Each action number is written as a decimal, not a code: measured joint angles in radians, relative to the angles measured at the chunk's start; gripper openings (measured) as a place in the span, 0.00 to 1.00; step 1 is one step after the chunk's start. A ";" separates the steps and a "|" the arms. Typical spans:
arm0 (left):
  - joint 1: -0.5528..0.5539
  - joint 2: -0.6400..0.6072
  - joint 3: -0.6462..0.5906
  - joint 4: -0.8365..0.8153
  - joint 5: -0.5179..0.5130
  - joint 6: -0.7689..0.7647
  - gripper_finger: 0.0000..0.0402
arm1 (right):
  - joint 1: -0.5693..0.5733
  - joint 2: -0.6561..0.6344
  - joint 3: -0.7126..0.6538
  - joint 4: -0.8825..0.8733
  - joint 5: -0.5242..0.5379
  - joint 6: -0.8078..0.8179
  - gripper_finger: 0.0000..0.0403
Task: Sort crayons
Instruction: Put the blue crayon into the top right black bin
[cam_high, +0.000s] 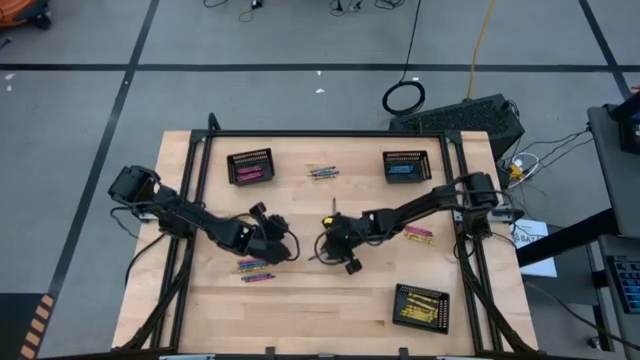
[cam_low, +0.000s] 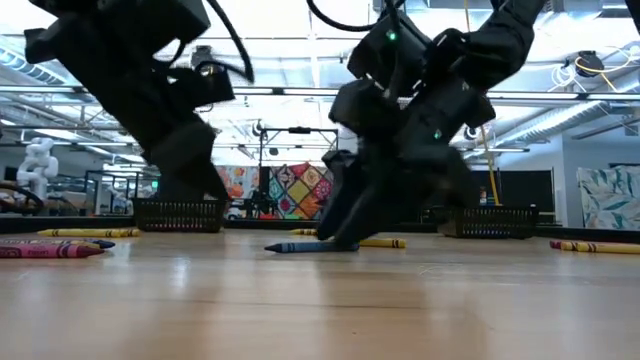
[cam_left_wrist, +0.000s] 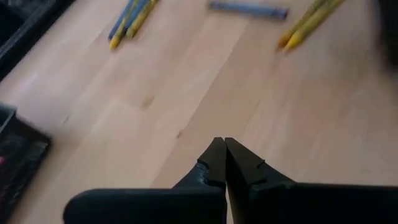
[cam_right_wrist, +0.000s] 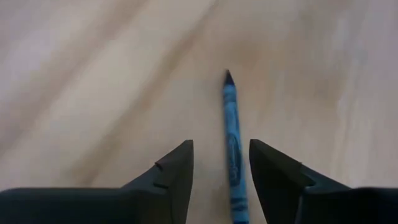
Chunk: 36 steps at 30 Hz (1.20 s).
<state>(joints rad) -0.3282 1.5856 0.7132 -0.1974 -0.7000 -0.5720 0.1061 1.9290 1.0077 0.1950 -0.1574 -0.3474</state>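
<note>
**Right gripper straddling a blue crayon, grasp not yet made**

Nearest in the right wrist view, the right gripper (cam_right_wrist: 221, 165) has its two fingers spread, and a blue crayon (cam_right_wrist: 232, 146) lies flat on the wooden table (cam_right_wrist: 93, 93) in the gap between them, closer to one finger than the other, its tip pointing away from the wrist. Neither finger visibly touches it. In the low view this arm is down at the tabletop over the same crayon (cam_low: 295, 247).

The step in hand appears to be the pick: the fingers need to come together on the crayon's barrel, then lift it clear. Because it sits off-centre, one finger will likely reach it first and nudge it sideways.

Beside it, the left gripper (cam_high: 283, 245) hovers above the table with fingers pressed together, holding nothing, near a small cluster of loose crayons (cam_high: 255, 270).

Farther off, the likely destination is the mesh basket with blue contents (cam_high: 406, 166) at the table's far side; another basket holds pink ones (cam_high: 250, 167), and a third holds yellow ones (cam_high: 421, 305).
</note>
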 joint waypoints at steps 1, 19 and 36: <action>-0.006 0.000 0.001 0.016 -0.009 -0.006 0.00 | 0.003 0.014 0.000 0.038 0.024 0.020 0.36; -0.048 0.000 0.000 0.031 -0.195 -0.033 0.00 | -0.007 0.020 -0.002 0.065 0.022 0.251 0.03; -0.065 0.000 0.000 0.035 -0.239 -0.024 0.00 | -0.248 -0.690 0.000 -0.966 0.448 0.149 0.01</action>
<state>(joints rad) -0.3935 1.5856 0.7132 -0.1623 -0.9385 -0.5961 -0.1420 1.2389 1.0077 -0.7712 0.2901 -0.1987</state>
